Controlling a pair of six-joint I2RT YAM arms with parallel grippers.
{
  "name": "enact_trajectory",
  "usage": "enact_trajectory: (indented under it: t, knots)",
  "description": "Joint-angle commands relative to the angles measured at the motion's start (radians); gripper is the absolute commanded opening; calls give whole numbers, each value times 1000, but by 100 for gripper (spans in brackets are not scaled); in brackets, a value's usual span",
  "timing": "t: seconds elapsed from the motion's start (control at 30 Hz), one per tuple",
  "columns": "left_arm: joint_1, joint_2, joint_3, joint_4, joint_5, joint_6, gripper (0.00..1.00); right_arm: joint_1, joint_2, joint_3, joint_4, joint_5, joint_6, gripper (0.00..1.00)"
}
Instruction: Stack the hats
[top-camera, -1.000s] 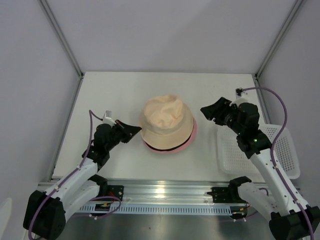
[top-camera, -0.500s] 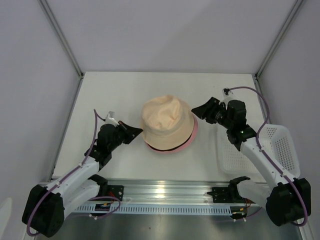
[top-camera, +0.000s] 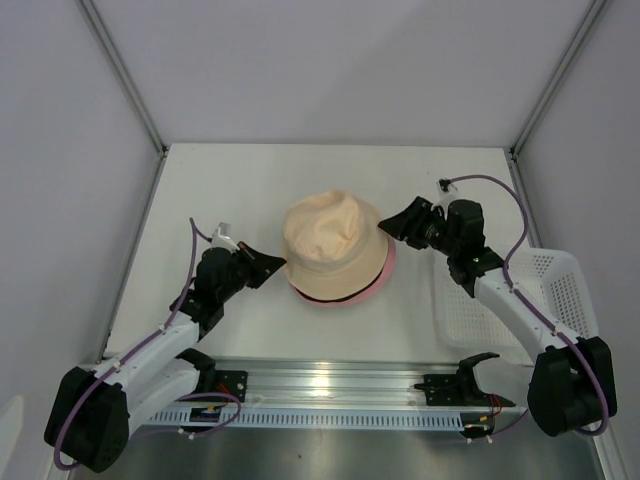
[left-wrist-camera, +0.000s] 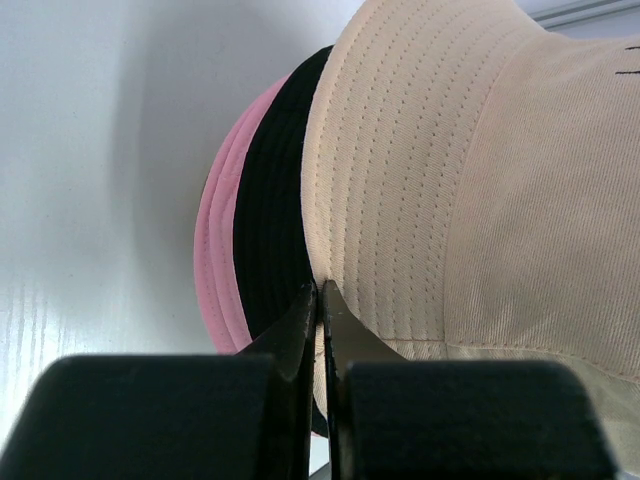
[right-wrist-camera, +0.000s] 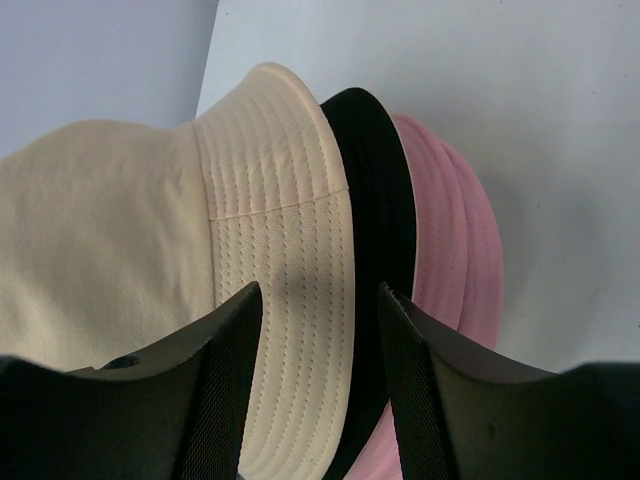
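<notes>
The hats lie stacked mid-table: a beige hat (top-camera: 330, 235) on top, a black hat (top-camera: 335, 297) showing as a thin rim under it, and a pink hat (top-camera: 388, 262) at the bottom. My left gripper (top-camera: 278, 262) is shut, its tips at the stack's left brim edge. In the left wrist view the tips (left-wrist-camera: 321, 288) sit at the seam between the beige brim (left-wrist-camera: 400, 200) and the black brim (left-wrist-camera: 270, 200), with pink (left-wrist-camera: 220, 230) outside. My right gripper (top-camera: 392, 224) is open at the stack's right side. In the right wrist view (right-wrist-camera: 320, 290) its jaws straddle the beige brim (right-wrist-camera: 290, 250) and black brim (right-wrist-camera: 375, 170), with pink (right-wrist-camera: 450, 220) beyond.
A white mesh tray (top-camera: 570, 300) stands at the right edge of the table, under the right arm. Grey walls and frame posts close in the back and sides. A metal rail runs along the near edge.
My right gripper has moved left, up to the stack's right brim, still open. My left gripper has stayed at the left brim, still shut. The hats have barely shifted.
</notes>
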Motion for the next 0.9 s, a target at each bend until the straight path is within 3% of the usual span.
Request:
enact_trajectory:
  t: [0.0, 0.47, 0.57, 0.6, 0.73, 0.87]
  knots:
    - [-7, 8, 27, -39, -26, 47, 1, 13, 19, 7, 55, -33, -1, 53]
    - [-7, 15, 53, -42, -24, 59, 1, 27, 56, 19, 60, -41, 8, 48]
    - [-7, 19, 58, -40, -24, 60, 1, 27, 58, 19, 63, -44, 17, 38]
    - [-7, 21, 61, -39, -23, 59, 1, 26, 58, 19, 66, -44, 22, 27]
    - [-7, 28, 73, -42, -27, 67, 1, 22, 67, 19, 60, -42, 23, 3]
    - [-7, 41, 85, -74, -44, 77, 1, 21, 67, 4, 54, -27, 18, 0]
